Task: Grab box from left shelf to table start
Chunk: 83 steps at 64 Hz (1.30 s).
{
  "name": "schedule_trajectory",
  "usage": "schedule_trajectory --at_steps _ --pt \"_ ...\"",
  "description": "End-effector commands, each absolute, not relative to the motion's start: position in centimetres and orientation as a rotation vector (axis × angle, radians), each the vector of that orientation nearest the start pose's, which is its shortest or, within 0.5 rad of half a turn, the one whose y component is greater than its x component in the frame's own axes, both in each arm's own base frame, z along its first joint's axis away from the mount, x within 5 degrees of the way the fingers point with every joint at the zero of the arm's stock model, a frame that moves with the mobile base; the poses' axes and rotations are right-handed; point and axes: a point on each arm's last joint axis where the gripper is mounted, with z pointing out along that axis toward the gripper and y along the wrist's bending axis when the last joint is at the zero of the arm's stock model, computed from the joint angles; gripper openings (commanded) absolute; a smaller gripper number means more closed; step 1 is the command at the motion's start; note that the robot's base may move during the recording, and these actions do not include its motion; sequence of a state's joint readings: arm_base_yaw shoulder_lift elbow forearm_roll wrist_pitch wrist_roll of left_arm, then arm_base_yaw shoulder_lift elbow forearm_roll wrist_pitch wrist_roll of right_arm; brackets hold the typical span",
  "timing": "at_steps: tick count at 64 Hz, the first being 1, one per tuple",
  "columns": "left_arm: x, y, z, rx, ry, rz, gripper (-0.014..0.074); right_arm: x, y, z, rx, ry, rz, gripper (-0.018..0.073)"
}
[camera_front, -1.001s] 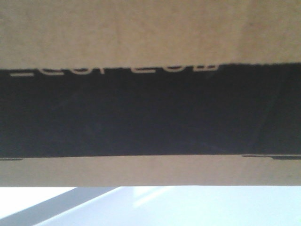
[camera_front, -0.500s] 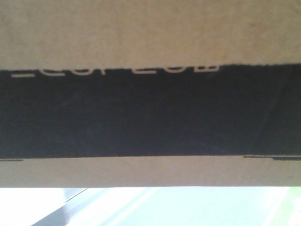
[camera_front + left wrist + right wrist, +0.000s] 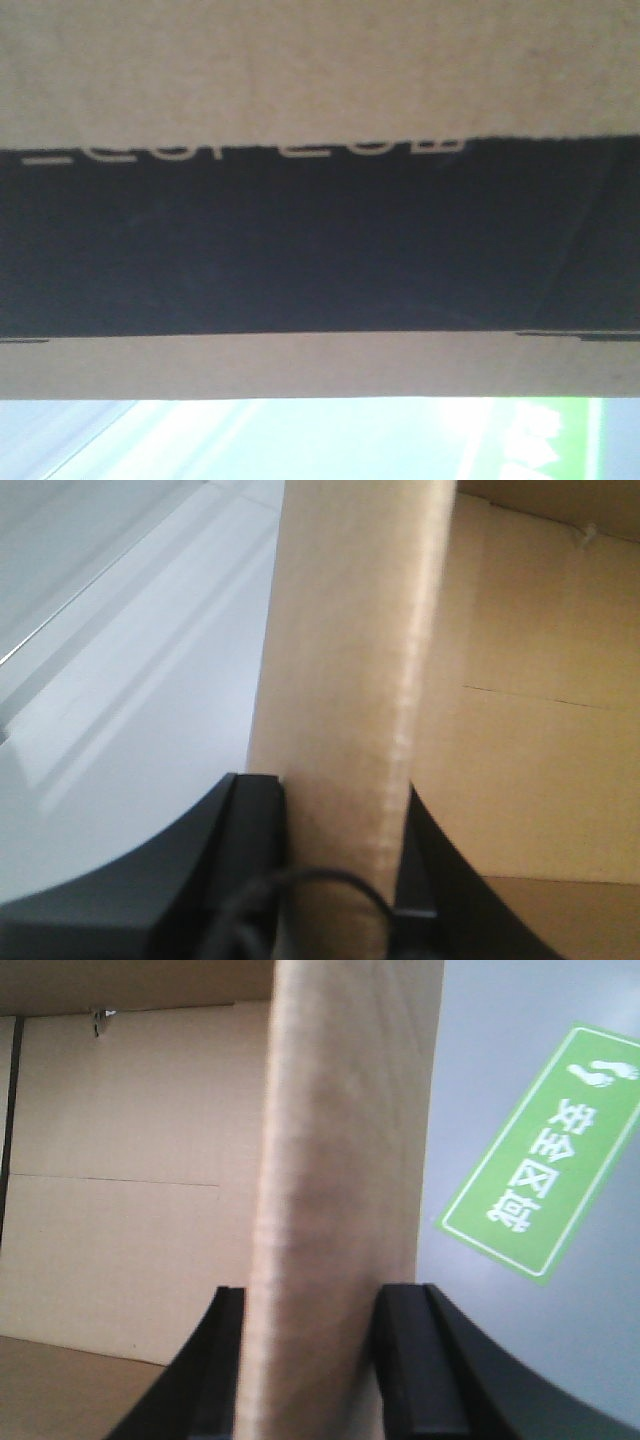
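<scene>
Twice over, kept hold of the box (image 3: 320, 80): pinched one upright cardboard wall between the dark fingers of the left gripper (image 3: 335, 880), pinched another wall likewise with the right gripper (image 3: 320, 1360), closed both hard on cardboard. Saw no shift of the box across the front view over the last second, with black panel and pale lettering spread from 9 to 3 o'clock as before. Found change only in the strip below, at 6 o'clock: lost the dark slanted band at 7 o'clock, gained a green cast and a green patch at 5 o'clock, likely the green sign (image 3: 540, 1160) lying at 2 o'clock in the right wrist view. Judged from that a turn of the whole rig with the box carried along, apparently off the shelf and in the air; could not pick out the table, set-down not yet done.
</scene>
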<state>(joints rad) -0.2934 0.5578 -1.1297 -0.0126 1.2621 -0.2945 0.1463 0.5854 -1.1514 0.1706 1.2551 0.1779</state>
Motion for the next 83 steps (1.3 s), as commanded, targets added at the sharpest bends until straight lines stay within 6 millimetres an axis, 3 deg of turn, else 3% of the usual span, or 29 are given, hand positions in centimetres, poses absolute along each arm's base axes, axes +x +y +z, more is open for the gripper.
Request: schedule_trajectory --at_steps 1,83 --pt "2.70 -1.61 43.01 -0.023 2.233 -0.452 -0.0013 4.12 1.73 43.47 0.006 2.188 0.335 0.0022" --pt "2.70 -1.61 43.01 -0.023 2.233 -0.452 -0.0013 4.12 1.73 43.47 0.006 2.188 0.335 0.0022"
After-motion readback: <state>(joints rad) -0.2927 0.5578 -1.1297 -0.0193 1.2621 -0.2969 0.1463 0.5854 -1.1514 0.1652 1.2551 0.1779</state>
